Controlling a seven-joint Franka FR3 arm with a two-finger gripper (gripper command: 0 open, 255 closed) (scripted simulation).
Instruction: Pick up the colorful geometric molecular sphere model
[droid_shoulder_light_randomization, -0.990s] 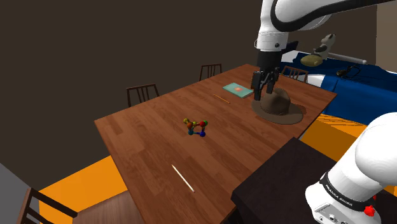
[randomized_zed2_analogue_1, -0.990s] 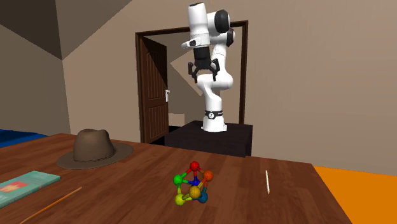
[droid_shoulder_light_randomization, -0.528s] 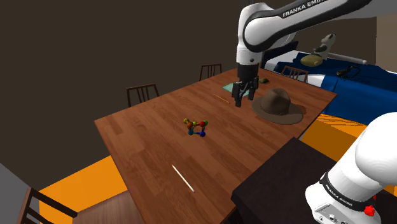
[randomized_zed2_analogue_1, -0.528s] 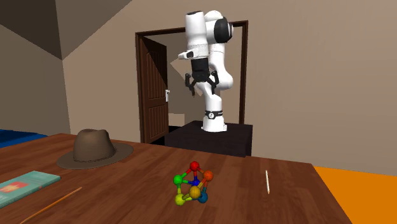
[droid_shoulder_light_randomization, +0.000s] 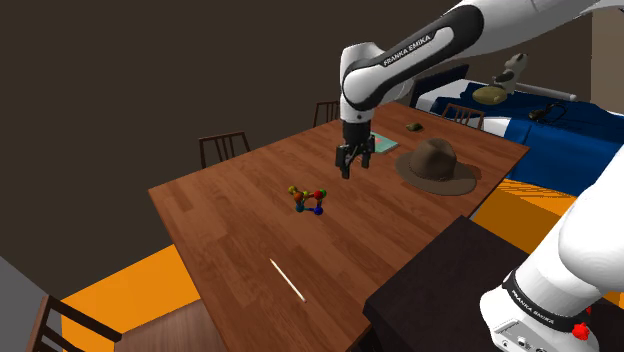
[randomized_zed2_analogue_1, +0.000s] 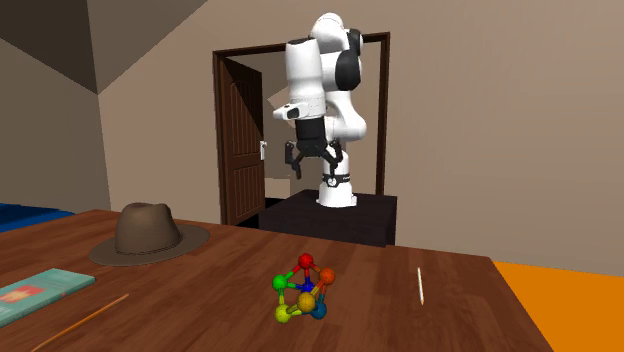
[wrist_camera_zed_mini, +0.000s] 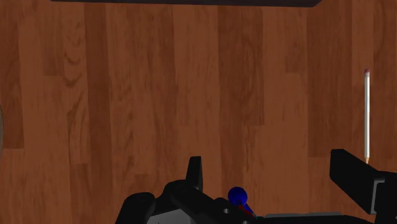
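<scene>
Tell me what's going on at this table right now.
A white robot arm is reaching over a wooden table. Its black gripper hangs in the air, open and holding nothing, near a brown hat and the colourful ball-and-stick model. The model sits on the table, untouched and apart from the gripper. The approach has begun, and the gripper is already roughly over the model.

Shoulder: high beside stand (droid_shoulder_light_randomization: 440, 285), over table (droid_shoulder_light_randomization: 230, 230). Second exterior: low, opposite, facing arm (randomized_zed2_analogue_1: 305, 70); both show molecular model (droid_shoulder_light_randomization: 309, 200). Wrist: close, straight down.
</scene>
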